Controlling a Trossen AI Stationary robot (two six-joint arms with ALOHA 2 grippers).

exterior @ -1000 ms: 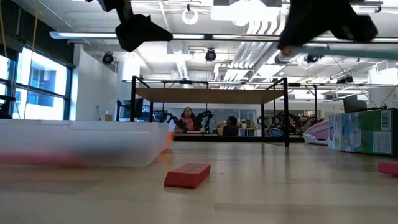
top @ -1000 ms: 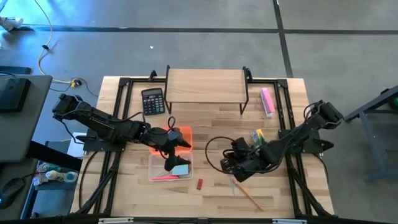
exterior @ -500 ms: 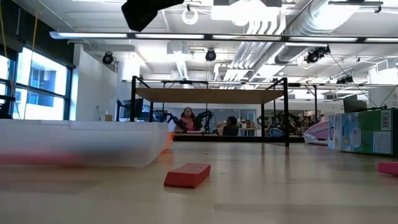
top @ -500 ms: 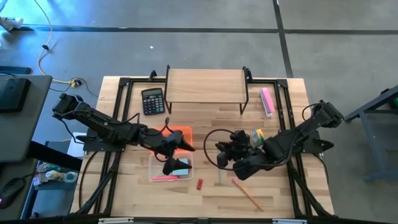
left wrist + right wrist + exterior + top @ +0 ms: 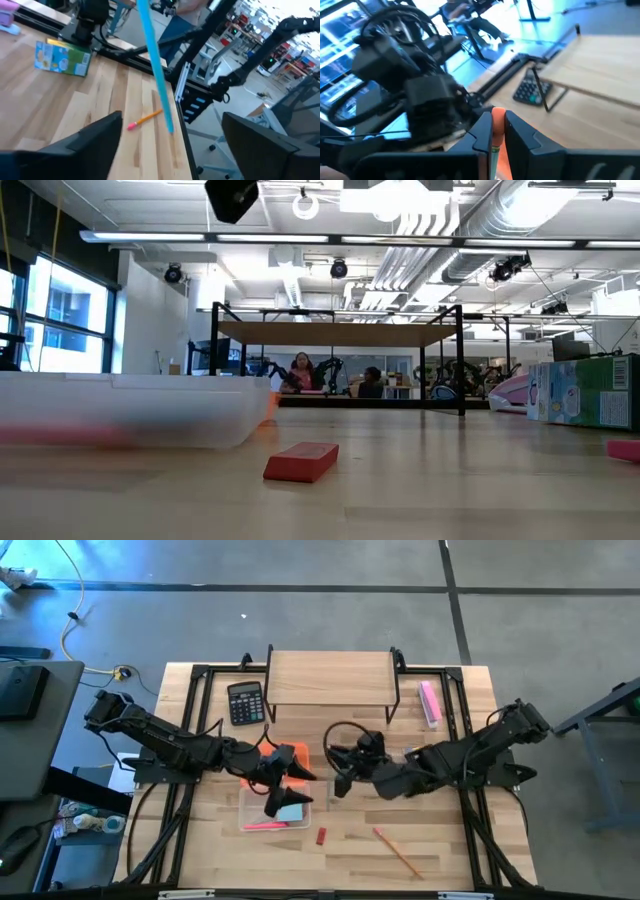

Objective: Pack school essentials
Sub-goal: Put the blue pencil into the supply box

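Table (image 5: 330, 735) first: I see the clear bin (image 5: 252, 808) front-left holding the blue notepad (image 5: 291, 812). Left gripper (image 5: 285, 783) above it, spread, empty. Right gripper (image 5: 338, 778) mid-table pinches a pale pencil (image 5: 494, 150). Crayon box (image 5: 62, 57) lies right; orange pencil (image 5: 397, 852) front; red piece (image 5: 320, 836) beside the bin.

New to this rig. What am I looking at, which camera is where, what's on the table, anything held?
Two robot arms work at a wooden table. One picture looks straight down, one looks level across the table top, and each wrist carries its own camera.

On the table: a clear tray holding a light-blue notepad and a pink pencil. Beside it lie a small red piece and an orange pencil. A crayon box, calculator, pink bar and raised shelf sit farther back.

The left pincer hangs open over the tray, holding nothing. The right pincer is shut on a pale pencil, beside the tray.
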